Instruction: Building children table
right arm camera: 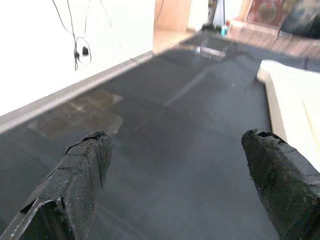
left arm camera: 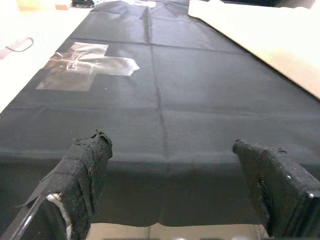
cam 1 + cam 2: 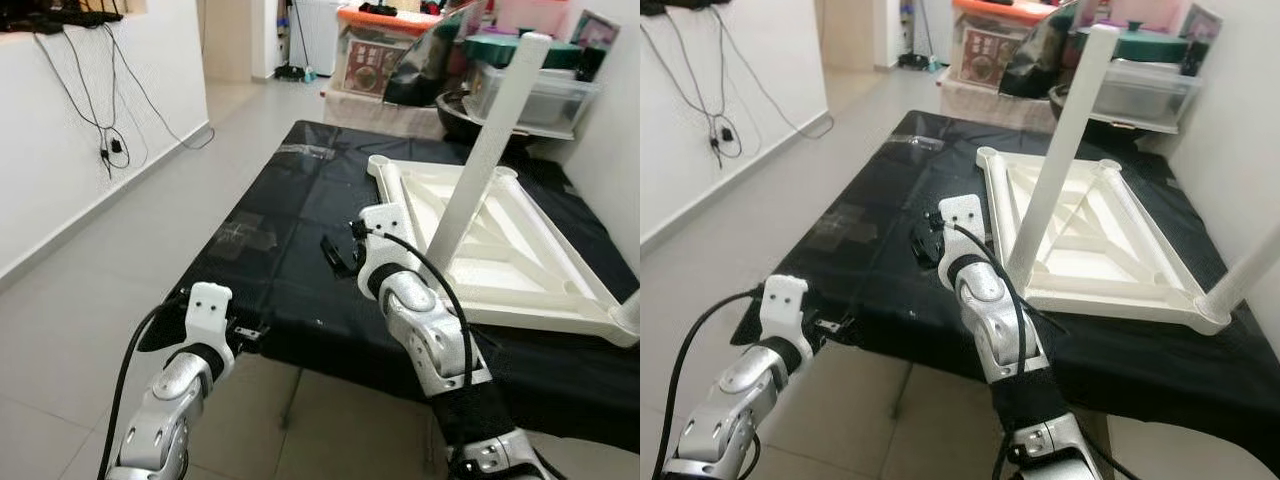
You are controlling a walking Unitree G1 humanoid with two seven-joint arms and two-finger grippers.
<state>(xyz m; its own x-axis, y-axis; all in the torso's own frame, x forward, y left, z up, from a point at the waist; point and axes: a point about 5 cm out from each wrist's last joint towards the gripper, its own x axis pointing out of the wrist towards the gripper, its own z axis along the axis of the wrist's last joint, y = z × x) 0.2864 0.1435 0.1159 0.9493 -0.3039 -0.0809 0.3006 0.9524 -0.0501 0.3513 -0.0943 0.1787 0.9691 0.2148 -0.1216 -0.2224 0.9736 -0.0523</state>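
Spread left pincer (image 2: pixel 170 190) at cloth edge (image 2: pixel 165 220)

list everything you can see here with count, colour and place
upside-down white plastic children's table top: 1, white, lying on the black cloth to the robot's right
round white table legs: 2 seen, white, one standing up from the top's near left corner, one at its near right corner
black cloth-covered work surface: 1, black, directly ahead
clear tape patches: 2, shiny, one stuck on the cloth's left part, one at its far end
clear plastic storage bins: several, stacked beyond the surface
black cables: a few, hanging on the left white wall
left claw: 1, black, open at the cloth's near edge
right claw: 1, black, open over the cloth, beside the table top
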